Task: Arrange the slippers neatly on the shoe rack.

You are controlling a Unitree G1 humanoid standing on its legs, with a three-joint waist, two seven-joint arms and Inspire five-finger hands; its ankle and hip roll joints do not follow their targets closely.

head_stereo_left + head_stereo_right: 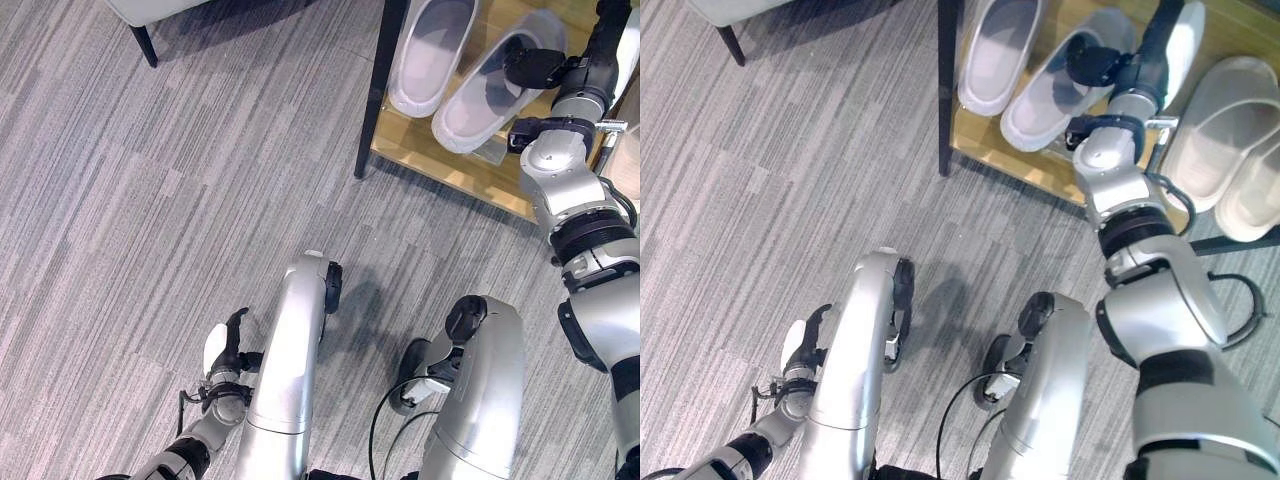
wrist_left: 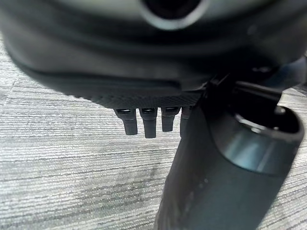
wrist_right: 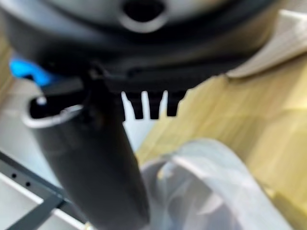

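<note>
On the wooden shelf of the shoe rack (image 1: 1040, 165), two light grey slippers lay side by side, and two beige slippers (image 1: 1230, 150) lay farther to the right on the same level. The left grey slipper (image 1: 995, 55) pointed away from the robot; the right grey slipper (image 1: 1050, 95) lay at an angle to it, with its heel end nearer the shelf's front edge. The right hand (image 1: 1095, 62) was positioned over the toe end of the angled slipper, the arm reaching across the shelf between the grey pair and the beige pair. In the right wrist view the fingers (image 3: 153, 108) pointed straight out above the slipper's translucent upper and the thumb stood apart from them; the hand was spread and nothing was clasped in it. A black upright post (image 1: 948, 90) of the rack bounded the shelf on the left. The left hand (image 1: 225, 350) hung low over the striped grey carpet (image 1: 150, 200), well apart from the rack, with its fingers relaxed and holding nothing. A dark furniture leg (image 1: 145, 45) under a pale seat stood on the carpet at the far left. The shelf surface was smooth, yellow-brown wood grain; the slippers were rounded and soft-looking, with open backs.
</note>
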